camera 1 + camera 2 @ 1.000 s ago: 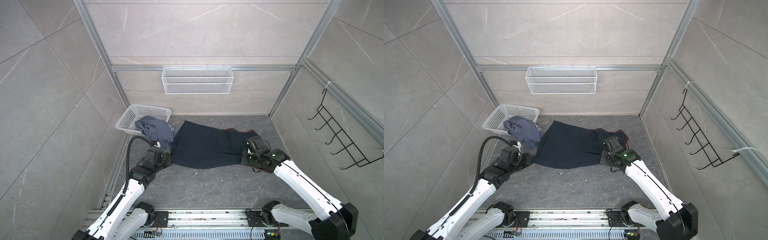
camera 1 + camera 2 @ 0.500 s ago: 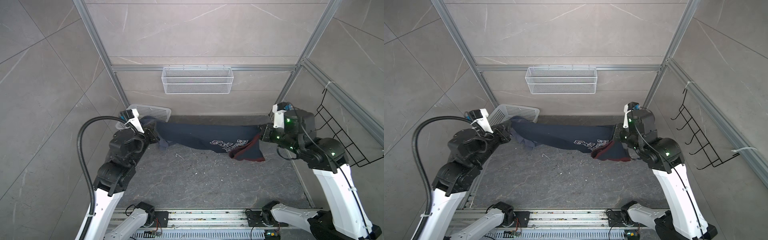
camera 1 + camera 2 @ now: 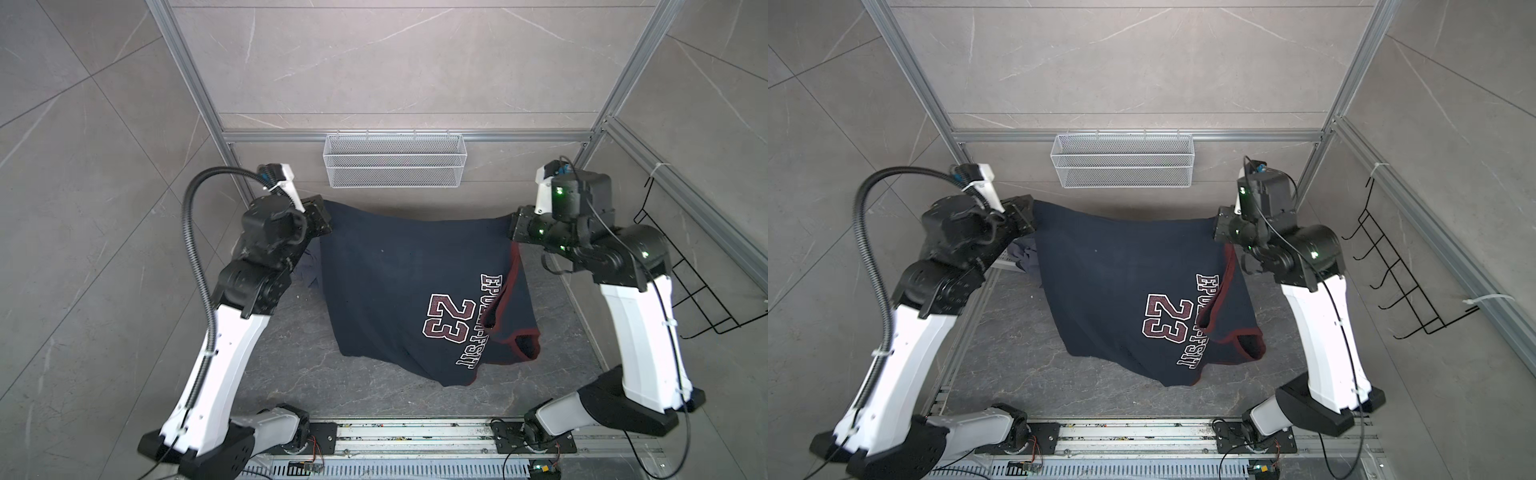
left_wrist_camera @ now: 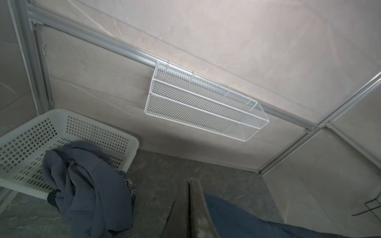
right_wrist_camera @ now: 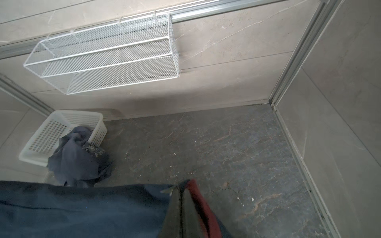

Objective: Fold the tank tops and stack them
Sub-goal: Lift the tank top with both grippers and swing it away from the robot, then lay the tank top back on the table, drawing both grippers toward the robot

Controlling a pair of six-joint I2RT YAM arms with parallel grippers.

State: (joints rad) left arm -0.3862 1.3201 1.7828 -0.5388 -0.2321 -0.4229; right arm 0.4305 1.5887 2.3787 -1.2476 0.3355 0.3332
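Left end effector and right end effector each pinch the navy tank top, spread above the desk. Nothing folded yet; the grey tank top lies crumpled on the basket, ten o'clock.

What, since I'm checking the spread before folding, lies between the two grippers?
The navy tank top, stretched from the left gripper to the right gripper, both shut on its upper edge, the rest hanging. Both top views show it.
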